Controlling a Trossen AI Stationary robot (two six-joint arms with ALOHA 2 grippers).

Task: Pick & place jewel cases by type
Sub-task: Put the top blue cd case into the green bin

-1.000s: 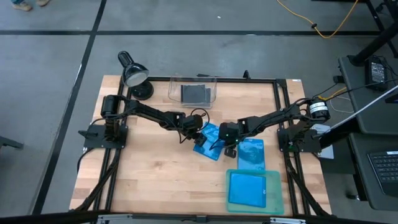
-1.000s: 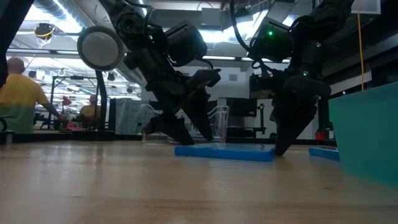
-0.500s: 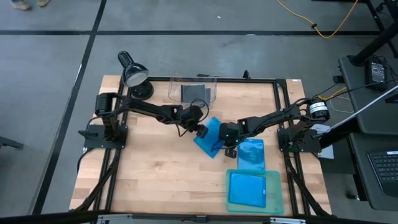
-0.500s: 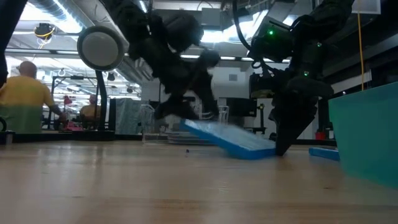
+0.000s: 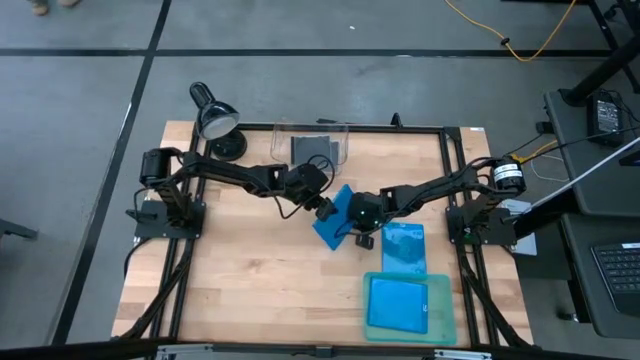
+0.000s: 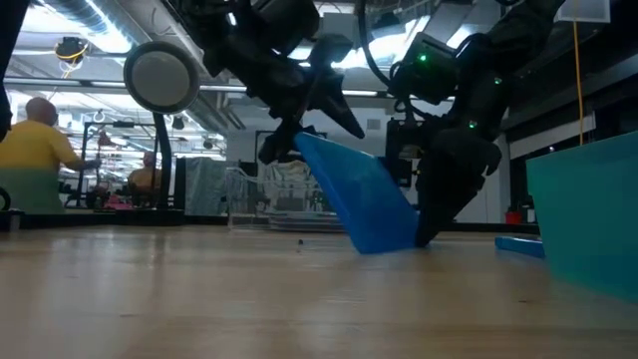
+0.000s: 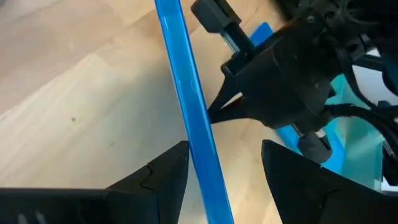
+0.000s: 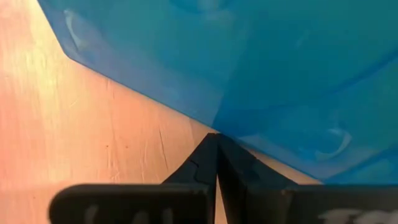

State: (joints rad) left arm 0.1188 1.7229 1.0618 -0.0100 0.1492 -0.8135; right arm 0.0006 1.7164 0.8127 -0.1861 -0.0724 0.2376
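Observation:
A translucent blue jewel case stands steeply tilted at mid-table. Its lower edge is on the wood and its raised edge points toward the table's left. My left gripper is open and straddles the raised edge. My right gripper is shut, low at the case's right side. A second blue case lies flat to the right. A third blue case lies in the teal tray. Dark grey cases sit in the clear bin. My left gripper has the blue case's raised edge between its open fingers, which lie across that edge. One finger lies against the case's face; the other stands off it. The case leans tilted on that finger, its lower edge on the table. My right gripper has its shut fingertips set against the case's lower edge, slanting down from the table's right. That edge rests on the wood there.
A black desk lamp stands at the far left corner beside the bin. The tray's wall rises at the near right. Bare wood stretches across the near left of the table. People show in the room beyond.
My left gripper has risen and drawn toward the far edge, taking the blue case's left edge up with it. The case has gone from flat on the table to steeply tilted, pivoting on its right edge, which stayed down against my right gripper.

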